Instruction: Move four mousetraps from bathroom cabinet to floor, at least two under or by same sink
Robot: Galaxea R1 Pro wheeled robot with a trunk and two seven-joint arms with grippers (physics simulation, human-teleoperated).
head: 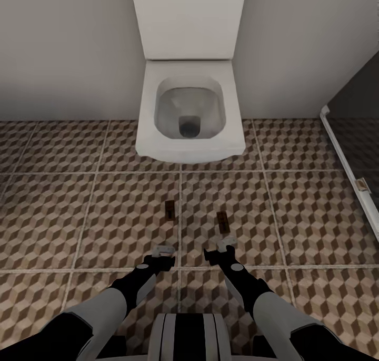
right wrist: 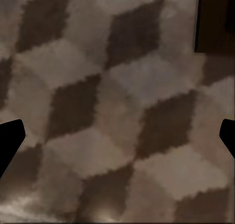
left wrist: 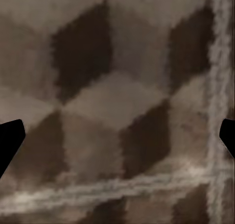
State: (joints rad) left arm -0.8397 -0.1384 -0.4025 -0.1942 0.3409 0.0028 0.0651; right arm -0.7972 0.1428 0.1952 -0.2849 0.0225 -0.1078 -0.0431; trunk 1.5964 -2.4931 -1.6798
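Two mousetraps are seen lying flat on the cube-patterned floor [head: 79, 213]: small dark-brown oblongs, lengthwise toward 12 o'clock. One trap [head: 169, 210] is set at 9 o'clock of the other trap [head: 222, 221], a pale grout line between them.

**Counts of What Is Seen**

Two mousetraps are counted on the bathroom floor [head: 95, 213]: one mousetrap [head: 169, 210] to the left and a second mousetrap [head: 222, 222] to the right, both lying flat in front of the toilet. One toilet [head: 189, 113] is counted, white and square, with its lid raised. Two arms are counted, each ending in one gripper: the left gripper [head: 163, 253] and the right gripper [head: 223, 245]. Two dark fingers [left wrist: 10, 140] are counted in the left wrist view, and two fingers [right wrist: 10, 140] in the right wrist view. One glass-walled shower [head: 350, 139] edge is counted at the right.
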